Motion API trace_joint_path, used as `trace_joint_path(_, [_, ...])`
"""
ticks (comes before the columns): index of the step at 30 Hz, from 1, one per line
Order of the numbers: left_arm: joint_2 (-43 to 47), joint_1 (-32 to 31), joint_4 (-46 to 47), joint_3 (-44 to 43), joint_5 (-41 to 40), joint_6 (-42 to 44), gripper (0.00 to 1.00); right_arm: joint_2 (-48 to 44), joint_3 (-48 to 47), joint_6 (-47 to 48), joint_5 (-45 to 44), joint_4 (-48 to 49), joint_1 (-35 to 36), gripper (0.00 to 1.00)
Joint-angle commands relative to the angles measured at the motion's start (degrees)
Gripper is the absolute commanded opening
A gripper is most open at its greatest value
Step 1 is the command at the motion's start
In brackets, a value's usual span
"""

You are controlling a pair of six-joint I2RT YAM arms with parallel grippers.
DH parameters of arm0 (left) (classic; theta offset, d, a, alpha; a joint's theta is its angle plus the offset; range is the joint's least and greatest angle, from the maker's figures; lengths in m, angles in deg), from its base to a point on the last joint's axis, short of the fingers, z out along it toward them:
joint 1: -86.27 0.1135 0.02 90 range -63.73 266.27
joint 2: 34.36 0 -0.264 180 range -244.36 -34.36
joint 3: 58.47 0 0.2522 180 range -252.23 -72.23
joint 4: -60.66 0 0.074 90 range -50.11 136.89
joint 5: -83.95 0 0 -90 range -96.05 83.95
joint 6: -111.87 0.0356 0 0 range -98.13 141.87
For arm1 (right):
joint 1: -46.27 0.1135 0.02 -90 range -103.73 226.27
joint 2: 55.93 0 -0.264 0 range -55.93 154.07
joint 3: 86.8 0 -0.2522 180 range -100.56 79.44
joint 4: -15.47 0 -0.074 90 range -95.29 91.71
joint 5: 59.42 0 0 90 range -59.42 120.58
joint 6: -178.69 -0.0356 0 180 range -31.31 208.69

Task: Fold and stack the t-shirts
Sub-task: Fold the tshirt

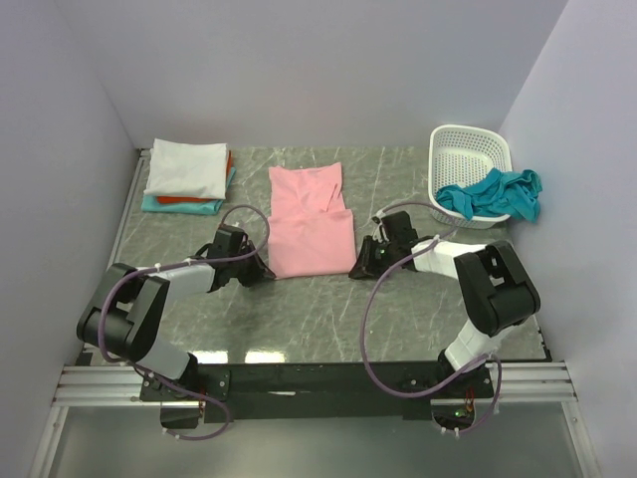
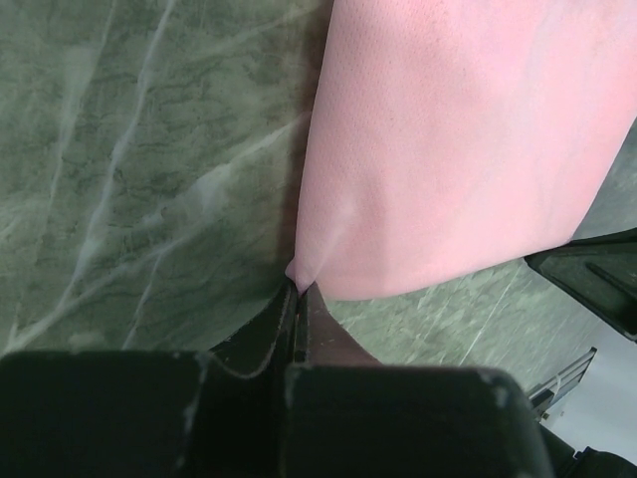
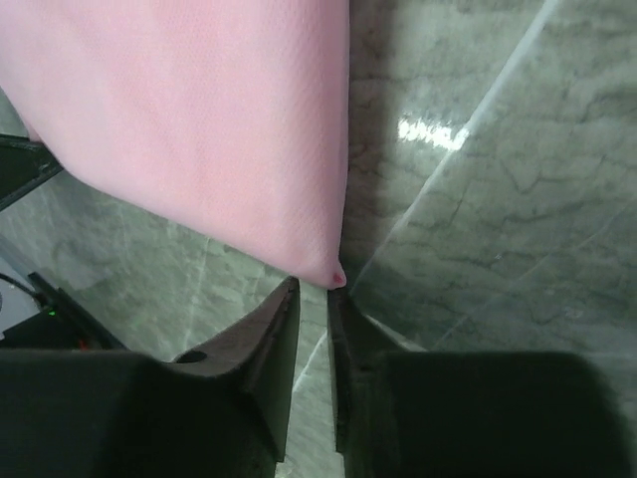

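A light pink t-shirt (image 1: 311, 224) lies folded at the middle of the table. My left gripper (image 1: 267, 271) is at its near left corner, and in the left wrist view the gripper (image 2: 299, 289) is shut on the tip of the pink cloth (image 2: 458, 149). My right gripper (image 1: 356, 271) is at the near right corner. In the right wrist view this gripper (image 3: 314, 289) has a narrow gap between its jaws, and the pink corner (image 3: 199, 119) lies just beyond the fingertips, not pinched.
A folded stack stands at the back left: a white t-shirt (image 1: 187, 169) on top, orange-red (image 1: 189, 202) and teal (image 1: 151, 203) below. A white lattice basket (image 1: 468, 149) stands at the back right with a teal t-shirt (image 1: 493, 194) draped over its rim.
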Motion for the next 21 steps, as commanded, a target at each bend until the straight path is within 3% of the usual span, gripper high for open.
trace_joint_path(1, [0.69, -0.06, -2.32, 0.03, -1.98, 1.5, 0.01, 0.78, -2.2, 1.38, -2.65, 1.14, 0.58, 0.15])
trace_joint_path(4, [2.01, -0.06, -3.28, -0.41, -2.51, 1.68, 0.01, -1.58, -1.59, 1.56, -1.61, 1.21, 0.58, 0.0])
trace_joint_path(16, [17.03, -0.5, -12.24, 1.08, -4.27, 1.86, 0.01, -20.56, 2.55, 5.16, -4.23, -5.7, 6.29, 0.0])
trace_joint_path(21, [30.03, -1.11, -17.95, 2.75, -5.58, -0.87, 0.01, -30.67, 4.21, 4.55, -7.66, -11.08, 9.72, 0.0])
